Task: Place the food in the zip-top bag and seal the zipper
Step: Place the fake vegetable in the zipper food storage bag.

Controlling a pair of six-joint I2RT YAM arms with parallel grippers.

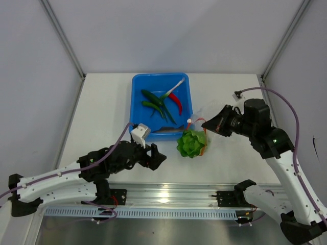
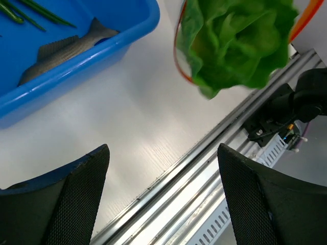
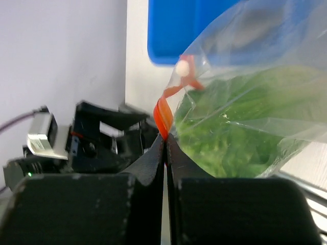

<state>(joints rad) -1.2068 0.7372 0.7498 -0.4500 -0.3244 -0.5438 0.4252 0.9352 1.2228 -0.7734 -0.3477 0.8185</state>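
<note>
White tabletop (image 1: pixel 102 117), pale walls on three sides.

Blue bin (image 1: pixel 135 102) at centre back. Inside it: dark green pods (image 1: pixel 153 102), a red chili (image 1: pixel 176 102), a whitish stalk (image 1: pixel 176 86), and along the near wall a grey toy fish (image 2: pixel 66 48).

Clear bag (image 3: pixel 265 56) just in front of the bin's near right corner. The green cabbage (image 1: pixel 191 144) is inside it and fills most of it. Cannot tell whether the bag's bottom rests on the tabletop.

Right pincer (image 3: pixel 166 145) is pinched tight on the orange-red zipper (image 3: pixel 162 115) at the bag's upper corner, holding that edge up.

Left pincer (image 2: pixel 163 153) is high over the tabletop just left of the bag, fingers spread wide with nothing between them, aimed at the cabbage. The orange strip shows on both sides of the cabbage from this side.
</note>
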